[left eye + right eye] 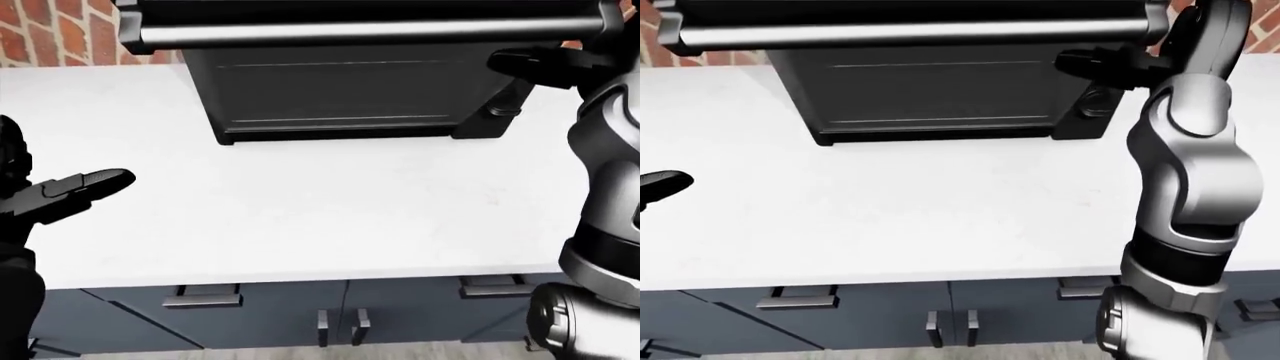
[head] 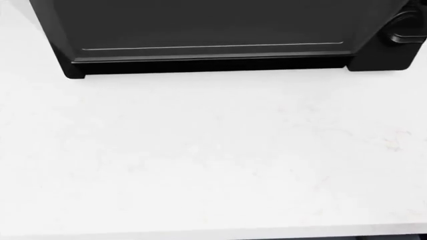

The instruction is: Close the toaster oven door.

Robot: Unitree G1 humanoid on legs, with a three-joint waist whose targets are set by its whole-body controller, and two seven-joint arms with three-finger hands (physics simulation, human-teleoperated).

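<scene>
The black toaster oven [image 1: 340, 97] stands on the white counter [image 1: 300, 217] at the top of the eye views. Its door is tilted up, with the black handle bar [image 1: 370, 34] along the top edge of the view, nearest me. My right hand [image 1: 1075, 64] is raised at the right end of the door, just below the handle, with its fingers stretched out to the left and closed round nothing. My left hand [image 1: 105, 181] hovers open and empty over the counter's left side, far from the oven. The head view shows only the oven's lower part [image 2: 214, 35].
A black knob [image 1: 1095, 101] sits on the oven's right side. A red brick wall [image 1: 60, 34] rises behind the counter. Dark blue cabinet doors and drawers with metal handles [image 1: 340, 326] run below the counter's near edge.
</scene>
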